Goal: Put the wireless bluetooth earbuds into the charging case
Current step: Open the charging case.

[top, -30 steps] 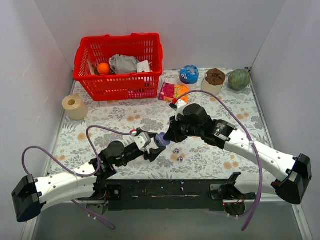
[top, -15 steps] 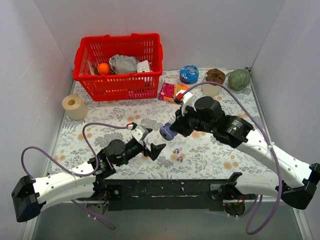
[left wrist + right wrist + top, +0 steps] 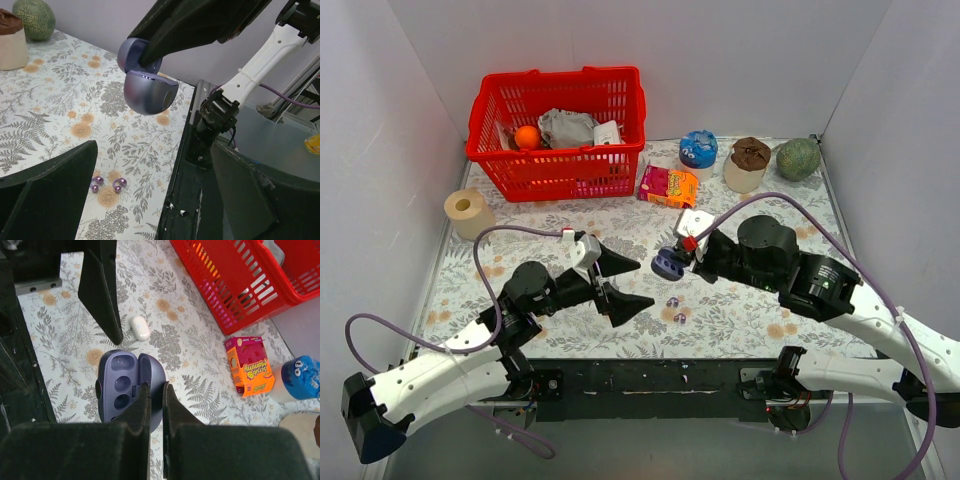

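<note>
**Open case held aloft, buds loose on the table**

The right gripper [image 3: 672, 262] is clamped on the charging case [image 3: 667, 265] and holds it off the table near the centre of the top view. In the right wrist view the case [image 3: 119, 390] is hinged open with its purple sockets empty. The jaws seem to pinch the domed lid half close to the hinge rather than the socket half. The left gripper [image 3: 628, 283] sits just left of the case with its jaws wide apart and nothing between them.

The wireless bluetooth earbuds [image 3: 675, 309] lie together on the flowered table [image 3: 770, 320], just below the case in the top view and at the lower left of the left wrist view [image 3: 117, 185]. A white capsule [image 3: 139, 327] lies on the cloth in the upper middle of the right wrist view and is not part of the task.

The buds look light, hard and glossy, so they will probably roll or squirt out from a careless pinch. The best grasp is likely one bud at a time, fingertips only, across its widest part, with a gentle close. The case is a smooth, rigid shell, and because it is held by the lid, the socket half may swing when a bud presses in.
</note>
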Robot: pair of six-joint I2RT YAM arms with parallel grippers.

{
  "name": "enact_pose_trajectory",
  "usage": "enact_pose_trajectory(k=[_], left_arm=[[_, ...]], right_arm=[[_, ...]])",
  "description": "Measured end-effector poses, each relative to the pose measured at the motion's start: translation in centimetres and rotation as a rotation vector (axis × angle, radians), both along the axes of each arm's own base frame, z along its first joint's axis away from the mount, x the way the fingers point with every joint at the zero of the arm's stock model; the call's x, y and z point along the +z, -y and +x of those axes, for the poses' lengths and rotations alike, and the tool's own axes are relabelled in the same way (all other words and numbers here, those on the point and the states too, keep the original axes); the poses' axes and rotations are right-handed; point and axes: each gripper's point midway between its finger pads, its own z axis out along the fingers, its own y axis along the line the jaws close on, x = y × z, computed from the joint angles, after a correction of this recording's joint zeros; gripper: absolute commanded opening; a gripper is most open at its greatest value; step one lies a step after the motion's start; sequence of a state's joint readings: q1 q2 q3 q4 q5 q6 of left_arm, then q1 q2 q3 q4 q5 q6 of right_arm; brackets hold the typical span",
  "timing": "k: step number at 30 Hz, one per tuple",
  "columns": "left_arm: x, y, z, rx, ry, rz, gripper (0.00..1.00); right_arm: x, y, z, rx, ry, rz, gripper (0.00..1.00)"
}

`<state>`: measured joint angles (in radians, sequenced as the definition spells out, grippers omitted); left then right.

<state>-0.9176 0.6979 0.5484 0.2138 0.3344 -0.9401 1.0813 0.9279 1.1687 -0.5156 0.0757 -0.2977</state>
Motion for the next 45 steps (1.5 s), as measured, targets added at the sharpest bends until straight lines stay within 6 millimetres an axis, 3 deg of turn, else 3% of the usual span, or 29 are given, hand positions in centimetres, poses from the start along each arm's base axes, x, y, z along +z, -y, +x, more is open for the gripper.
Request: enact_pose_trajectory(k=[3,10,17,27,31,35,40,45], left_arm=[[-0.8,0.3,-0.2,-0.037,-0.022,0.021,0.98],[-2.6,1.4,-0.3,-0.091,-0.049,0.068,0.98],[-3.0,2.2,0.0,-0.109,-0.034,0.074,0.83],[-1.6,2.6,0.2,-0.112,0.011,0.025,0.75],[-1.3,2.7,0.1,-0.123,0.023,0.016,0.63],[-1.8,2.9,-0.1,-0.144,0.023,0.031,0.60],[-2.3,3.1,-0.3,-0.161,0.017,0.044,0.48],[-2.3,3.1,-0.6,-0.181,0.025,0.045,0.52]], right_arm=[[0.7,-0.6,0.1,0.013,0.017,0.004,0.01],[-0.1,-1.3,-0.7,0.062,-0.005,-0.019,0.01],[-0.4,-2.0,-1.5,0.101,-0.018,-0.024,0.01],[-1.4,-2.9,-2.2,0.124,-0.038,-0.026,0.01],[-1.5,-3.1,-2.4,0.129,-0.041,-0.026,0.01],[-1.5,-3.2,-2.4,0.130,-0.042,-0.027,0.01],[-1.6,-3.3,-2.5,0.133,-0.043,-0.028,0.01],[-1.5,-3.3,-2.6,0.134,-0.041,-0.026,0.01]])
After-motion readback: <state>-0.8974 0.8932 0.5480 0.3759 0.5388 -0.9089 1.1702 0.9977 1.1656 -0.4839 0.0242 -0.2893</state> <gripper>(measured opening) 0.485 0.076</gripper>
